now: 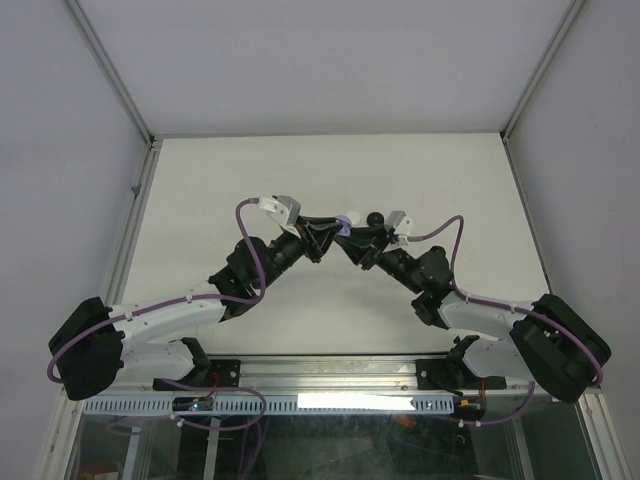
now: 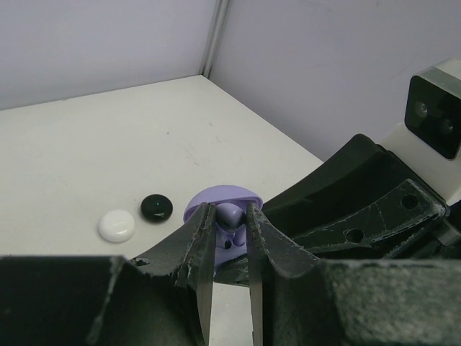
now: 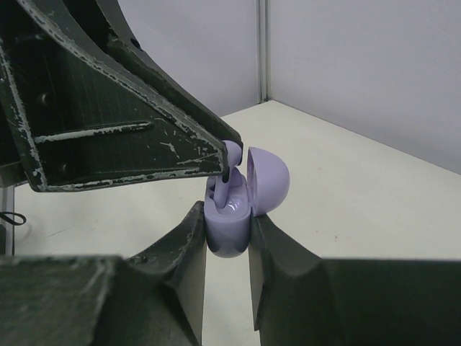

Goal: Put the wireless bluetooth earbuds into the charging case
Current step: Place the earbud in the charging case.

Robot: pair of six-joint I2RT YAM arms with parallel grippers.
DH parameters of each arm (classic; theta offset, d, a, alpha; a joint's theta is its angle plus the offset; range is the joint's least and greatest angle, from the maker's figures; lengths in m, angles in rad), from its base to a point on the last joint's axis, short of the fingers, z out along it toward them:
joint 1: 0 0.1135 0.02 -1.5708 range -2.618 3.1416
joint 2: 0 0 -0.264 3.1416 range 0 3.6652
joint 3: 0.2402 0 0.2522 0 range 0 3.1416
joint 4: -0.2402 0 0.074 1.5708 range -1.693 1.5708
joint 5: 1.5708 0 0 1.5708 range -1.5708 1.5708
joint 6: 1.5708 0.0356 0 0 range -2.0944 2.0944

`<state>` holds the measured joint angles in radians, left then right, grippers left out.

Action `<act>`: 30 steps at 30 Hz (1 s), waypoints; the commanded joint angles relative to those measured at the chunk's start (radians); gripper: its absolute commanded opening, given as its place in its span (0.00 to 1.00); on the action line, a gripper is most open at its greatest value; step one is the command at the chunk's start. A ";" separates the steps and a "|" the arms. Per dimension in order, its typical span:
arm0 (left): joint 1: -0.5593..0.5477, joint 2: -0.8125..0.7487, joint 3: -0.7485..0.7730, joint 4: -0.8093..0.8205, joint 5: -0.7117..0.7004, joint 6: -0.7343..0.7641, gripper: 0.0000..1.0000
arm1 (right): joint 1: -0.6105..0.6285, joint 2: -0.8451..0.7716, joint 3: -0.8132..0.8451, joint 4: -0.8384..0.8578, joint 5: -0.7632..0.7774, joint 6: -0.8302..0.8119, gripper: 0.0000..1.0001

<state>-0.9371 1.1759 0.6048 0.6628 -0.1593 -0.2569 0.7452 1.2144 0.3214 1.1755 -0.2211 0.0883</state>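
- Lavender plastic marks the task's things: a small lavender earbud (image 3: 233, 152) and a charging case (image 3: 229, 239) of the same colour, both held above the worktop (image 1: 330, 170) near its middle, where the two arms meet.
- We see the right gripper (image 3: 227, 216) with its fingers grasping the case by the rounded base, one finger on each side.
- We see the case standing upright with its lid (image 3: 269, 180) swung open and tilted back, away from the left arm.
- We see the left gripper (image 2: 231, 216) with its fingers clenched on the earbud, pinching the bud's rounded head between the tips.
- From the right wrist view, the bud's head sits just above the rim of the base and beside the open lid, and a slim lavender part runs down from it into the base.
- We cannot tell whether the bud is fully seated.
- On the worktop beyond the case lie a white domed piece (image 2: 117, 225) and a black domed piece (image 2: 156, 207), close together but apart; we cannot tell what they are.
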 commanded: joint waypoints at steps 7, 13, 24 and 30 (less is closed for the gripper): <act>-0.041 -0.022 -0.005 0.014 -0.054 0.044 0.22 | 0.005 -0.034 0.015 0.058 0.032 -0.009 0.00; -0.059 -0.033 -0.018 0.016 -0.079 0.050 0.23 | 0.005 -0.034 0.015 0.058 0.037 -0.009 0.00; -0.083 -0.047 -0.037 0.035 -0.116 0.049 0.25 | 0.005 -0.040 0.008 0.058 0.064 -0.012 0.00; -0.087 -0.036 -0.027 0.028 -0.107 0.048 0.28 | 0.005 -0.034 0.010 0.057 0.065 -0.012 0.00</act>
<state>-1.0149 1.1534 0.5732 0.6624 -0.2661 -0.2199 0.7486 1.2064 0.3195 1.1641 -0.1799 0.0872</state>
